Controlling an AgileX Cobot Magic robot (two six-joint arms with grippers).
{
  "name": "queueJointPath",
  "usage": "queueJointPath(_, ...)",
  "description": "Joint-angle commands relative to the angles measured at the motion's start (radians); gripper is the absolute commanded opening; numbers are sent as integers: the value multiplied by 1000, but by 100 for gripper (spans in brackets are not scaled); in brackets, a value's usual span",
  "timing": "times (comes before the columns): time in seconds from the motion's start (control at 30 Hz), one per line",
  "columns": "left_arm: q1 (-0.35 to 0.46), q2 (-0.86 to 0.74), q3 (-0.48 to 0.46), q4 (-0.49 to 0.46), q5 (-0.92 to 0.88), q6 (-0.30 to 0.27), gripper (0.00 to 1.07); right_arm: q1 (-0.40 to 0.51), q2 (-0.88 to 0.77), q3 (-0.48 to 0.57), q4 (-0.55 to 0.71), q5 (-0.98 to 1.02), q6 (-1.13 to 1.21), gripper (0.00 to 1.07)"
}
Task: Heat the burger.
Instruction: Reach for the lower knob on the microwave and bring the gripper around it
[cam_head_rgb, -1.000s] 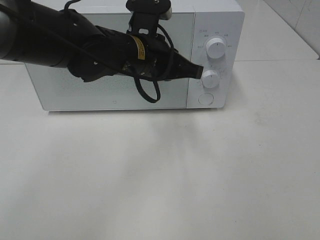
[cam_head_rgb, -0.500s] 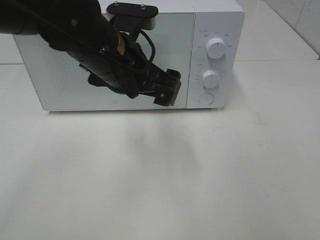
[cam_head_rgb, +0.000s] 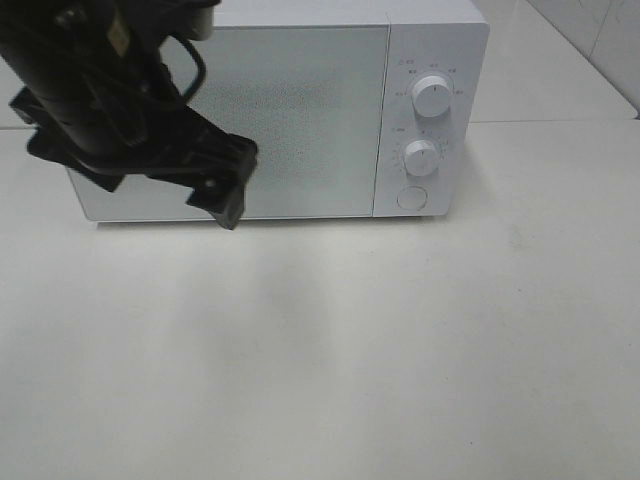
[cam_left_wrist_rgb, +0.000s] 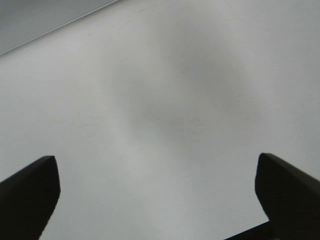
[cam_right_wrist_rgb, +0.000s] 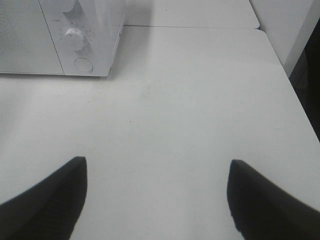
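Observation:
The burger is out of view in every frame. A white microwave (cam_head_rgb: 300, 110) stands at the back of the white table (cam_head_rgb: 330, 340) with its door shut. My left gripper (cam_head_rgb: 234, 186) hangs open in front of the lower left part of the door, with nothing in it. In the left wrist view its fingers (cam_left_wrist_rgb: 30, 195) stand wide apart over bare table. My right gripper (cam_right_wrist_rgb: 157, 167) is open and empty above the table, off to the right of the microwave (cam_right_wrist_rgb: 85, 30); it does not show in the exterior high view.
The microwave's panel carries an upper knob (cam_head_rgb: 432, 95), a lower knob (cam_head_rgb: 421, 157) and a round button (cam_head_rgb: 410, 198). The table edge (cam_right_wrist_rgb: 292, 85) runs along the right side, with a dark gap beyond it.
My left gripper was shut at the lower knob one second ago. It has since opened and swung away leftward across the door. The door has stayed shut.

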Motion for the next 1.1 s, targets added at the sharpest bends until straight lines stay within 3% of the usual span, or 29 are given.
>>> queueJointPath(0.03,75,-47,-2,-27,54,31,100,-7,-27,4,-1,-12,-9,76)
queueJointPath(0.47,449,-183,23,-184,250,251,100,-7,-27,4,-1,-12,-9,76)
queueJointPath(0.6,509,-237,90,-181,243,262,100,-7,-27,4,-1,-12,-9,76)
queueJointPath(0.77,590,-367,275,-179,196,251,100,-7,-27,4,-1,-12,-9,76)
queueJointPath(1.1,602,-598,531,-141,197,250,100,-7,-27,4,-1,-12,-9,76)
